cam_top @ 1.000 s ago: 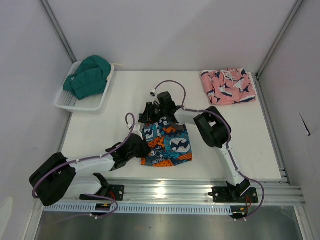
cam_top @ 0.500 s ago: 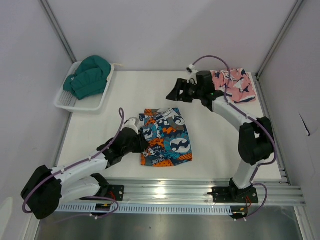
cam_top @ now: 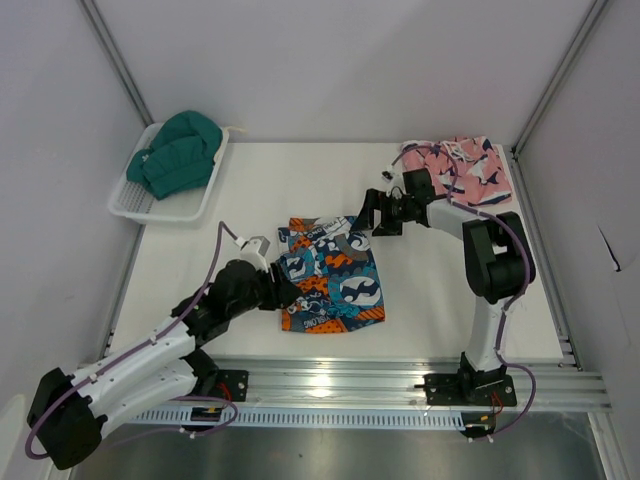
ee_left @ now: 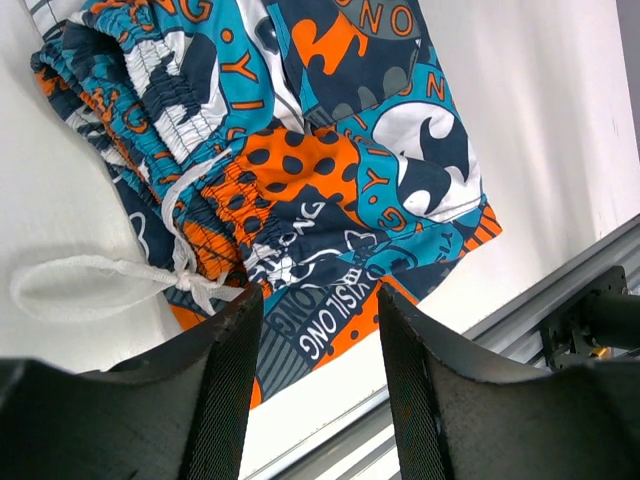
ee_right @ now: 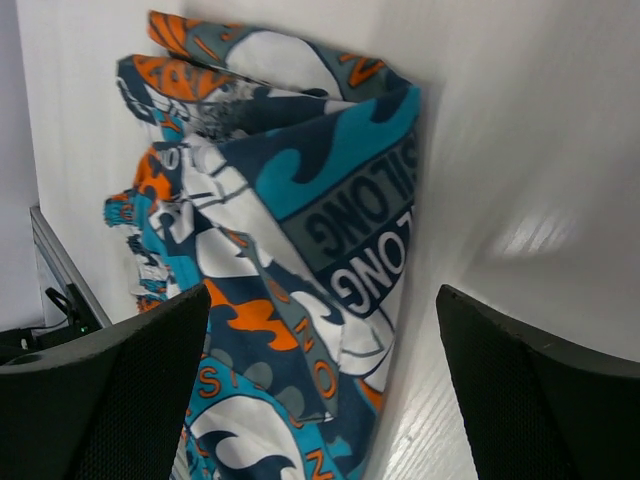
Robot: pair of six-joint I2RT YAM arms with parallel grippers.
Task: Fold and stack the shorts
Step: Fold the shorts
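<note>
From above, the patchwork shorts (cam_top: 332,275) lie folded on the white surface (cam_top: 240,190), close to its near edge and about in the middle. The pink shark-print shorts (cam_top: 458,172) lie well apart from them, at the far right corner. At the far left stands a white basket (cam_top: 128,205) with green cloth (cam_top: 182,148) heaped in it (what garment it is, I cannot tell).

The left fingers (cam_top: 283,290) are at the left edge of the patchwork shorts, and the right fingers (cam_top: 372,212) are just beyond their far right corner. In this view both are too small to judge how far apart they stand.

The wrist views settle it. The left wrist camera shows the left fingers (ee_left: 238,345) a moderate way apart above the waistband side, with nothing pinched between them. It also shows a white drawstring (ee_left: 95,282) looped out on the surface, a detail lost from above, and the metal rail (ee_left: 590,320) at the near edge. The right wrist camera shows the right fingers (ee_right: 150,360) spread very wide and holding nothing, with the folded shorts (ee_right: 300,210) ahead of them on the surface.
</note>
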